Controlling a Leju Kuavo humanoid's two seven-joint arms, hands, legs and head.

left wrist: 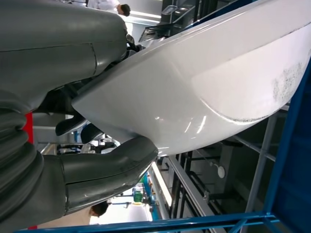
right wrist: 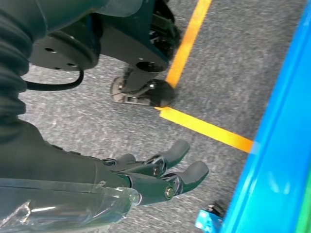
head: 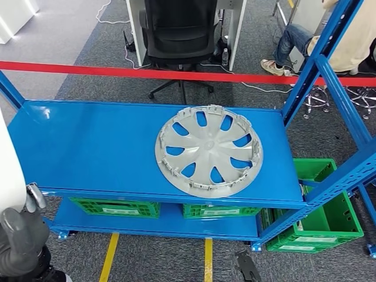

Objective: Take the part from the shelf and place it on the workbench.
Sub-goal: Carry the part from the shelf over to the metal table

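Observation:
A silver hubcap [head: 208, 150] lies flat on the right half of the blue shelf board [head: 89, 147]. At the picture's lower left, my left hand [head: 20, 238] grips a large, glossy white curved part [head: 9, 170], which rises above the hand beside the shelf's left end. The left wrist view shows this white part [left wrist: 205, 82] close up, clamped between the thick thumb [left wrist: 110, 170] and the darker fingers [left wrist: 73, 124]. My right hand [right wrist: 154, 170] hangs low over the grey carpet near the shelf's foot, fingers stretched out and holding nothing.
Green crates [head: 115, 207] stand on the shelf's lower board, and another green crate [head: 328, 217] sits at the right. A red barrier tape [head: 177, 74] runs behind the shelf, with an office chair [head: 180, 29] and a seated person [head: 336, 41] beyond. Yellow floor lines [head: 208, 258] lie in front.

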